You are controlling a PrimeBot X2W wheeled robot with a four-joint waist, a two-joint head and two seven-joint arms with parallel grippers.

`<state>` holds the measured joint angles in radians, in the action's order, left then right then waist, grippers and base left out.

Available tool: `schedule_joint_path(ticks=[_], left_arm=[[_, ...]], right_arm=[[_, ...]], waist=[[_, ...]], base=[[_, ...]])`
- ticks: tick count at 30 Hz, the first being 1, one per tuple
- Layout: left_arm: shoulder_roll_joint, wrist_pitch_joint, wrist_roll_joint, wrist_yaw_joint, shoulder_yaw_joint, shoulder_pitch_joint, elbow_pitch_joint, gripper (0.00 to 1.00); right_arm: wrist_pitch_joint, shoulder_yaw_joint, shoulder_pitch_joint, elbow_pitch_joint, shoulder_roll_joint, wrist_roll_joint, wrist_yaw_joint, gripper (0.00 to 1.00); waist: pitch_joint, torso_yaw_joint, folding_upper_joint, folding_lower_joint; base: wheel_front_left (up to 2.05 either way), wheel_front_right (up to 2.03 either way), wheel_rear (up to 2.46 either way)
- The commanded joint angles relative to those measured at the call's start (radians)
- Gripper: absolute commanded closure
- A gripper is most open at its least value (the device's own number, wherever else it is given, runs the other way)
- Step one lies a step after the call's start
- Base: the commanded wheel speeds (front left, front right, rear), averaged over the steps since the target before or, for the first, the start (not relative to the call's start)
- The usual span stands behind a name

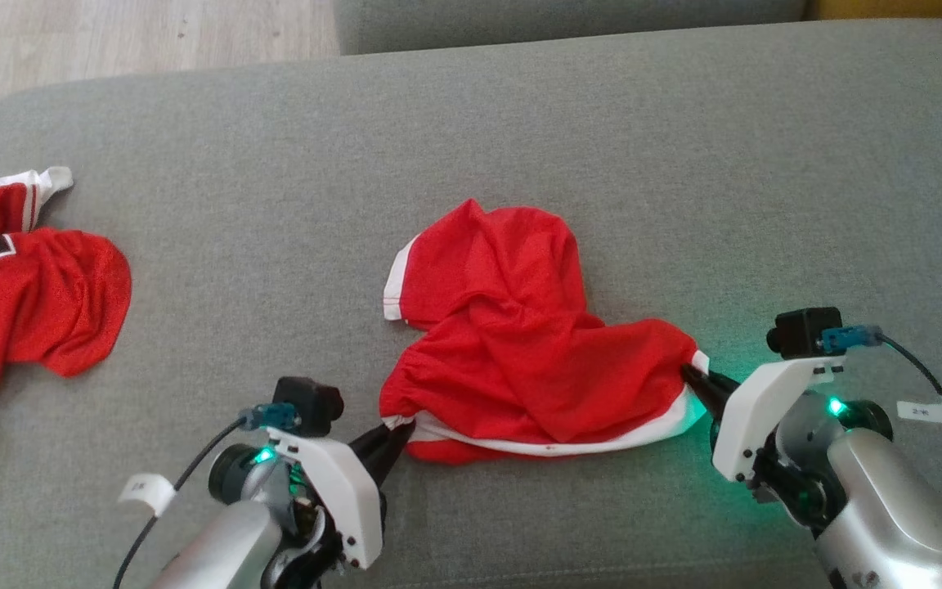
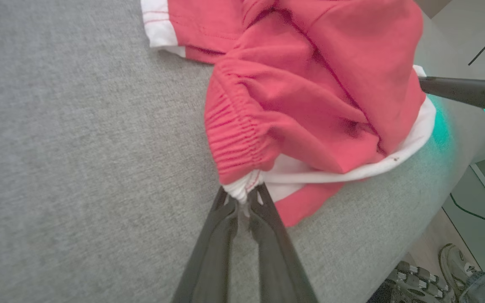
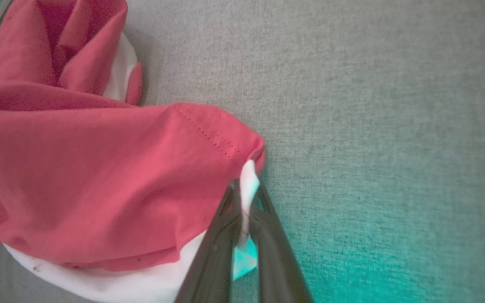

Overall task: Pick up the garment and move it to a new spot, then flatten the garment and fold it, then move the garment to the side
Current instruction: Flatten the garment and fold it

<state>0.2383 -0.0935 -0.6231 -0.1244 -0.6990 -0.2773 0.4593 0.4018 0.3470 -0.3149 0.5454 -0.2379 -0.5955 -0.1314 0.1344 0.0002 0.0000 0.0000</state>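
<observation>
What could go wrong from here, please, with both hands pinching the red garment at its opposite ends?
1. The left hand and right hand each pinch just a thin bit of white trim; pulling apart might slip it free.
2. The red garment is bunched and twisted between them, so lifting may carry the creases along.
3. Moving it left could land it on the other red garment lying there.

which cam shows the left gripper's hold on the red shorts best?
Left wrist view: close up, the left gripper pinches the white corner of the red shorts, by the gathered waistband. Head view shows that pinch small, from above. Right wrist view shows the shorts' other end, in the right gripper.
</observation>
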Motion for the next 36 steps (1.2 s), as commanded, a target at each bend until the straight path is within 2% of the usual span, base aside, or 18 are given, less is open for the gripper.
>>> schedule_joint_path(ticks=[1, 8, 12, 16, 20, 23, 29, 32, 36], left_arm=[[0.023, 0.016, -0.018, -0.006, 0.028, -0.049, -0.023, 1.00], [0.058, 0.035, -0.036, -0.006, 0.029, -0.045, -0.068, 1.00], [0.103, 0.008, -0.039, -0.006, 0.034, -0.082, -0.159, 1.00], [0.169, -0.069, -0.040, -0.006, 0.047, -0.204, -0.244, 1.00], [0.195, -0.159, -0.065, -0.006, 0.060, -0.414, -0.250, 1.00], [0.176, -0.205, -0.072, -0.006, 0.039, -0.598, -0.185, 1.00], [0.103, -0.250, -0.164, -0.006, 0.014, -0.966, 0.019, 1.00], [0.073, -0.241, -0.204, -0.006, 0.044, -1.131, 0.132, 1.00], [0.039, -0.174, -0.222, -0.006, 0.094, -1.310, 0.260, 1.00]], right_arm=[[-0.029, 0.025, -0.004, -0.028, -0.011, -0.016, 0.001, 1.00], [-0.078, 0.029, 0.011, -0.105, -0.012, -0.139, 0.001, 1.00], [-0.099, 0.002, 0.002, -0.225, -0.032, -0.295, 0.001, 1.00], [-0.088, -0.025, -0.065, -0.302, -0.065, -0.413, 0.001, 1.00], [-0.092, -0.052, -0.229, -0.329, -0.095, -0.478, 0.001, 1.00], [-0.125, -0.077, -0.395, -0.299, -0.089, -0.504, 0.001, 1.00], [-0.174, -0.109, -0.762, -0.114, -0.063, -0.528, 0.001, 1.00], [-0.206, -0.102, -0.941, -0.038, -0.053, -0.520, 0.001, 1.00], [-0.277, -0.092, -1.134, 0.027, -0.043, -0.509, 0.001, 1.00]], waist=[[-0.006, 0.000, 0.0000, 0.0000], [-0.026, -0.001, 0.0000, 0.0000], [-0.019, 0.000, 0.0000, 0.0000], [0.027, 0.006, 0.0000, 0.0000], [0.122, 0.013, 0.0000, 0.0000], [0.202, 0.020, 0.0000, 0.0000], [0.325, 0.034, 0.0000, 0.0000], [0.363, 0.031, 0.0000, 0.0000], [0.383, 0.022, 0.0000, 0.0000]], base=[[0.00, 0.00, 0.00], [0.00, 0.00, 0.00], [0.00, 0.00, 0.00], [0.00, 0.00, 0.00], [0.00, 0.00, 0.00], [0.00, 0.00, 0.00], [0.00, 0.00, 0.00], [0.00, 0.00, 0.00], [0.00, 0.00, 0.00]])
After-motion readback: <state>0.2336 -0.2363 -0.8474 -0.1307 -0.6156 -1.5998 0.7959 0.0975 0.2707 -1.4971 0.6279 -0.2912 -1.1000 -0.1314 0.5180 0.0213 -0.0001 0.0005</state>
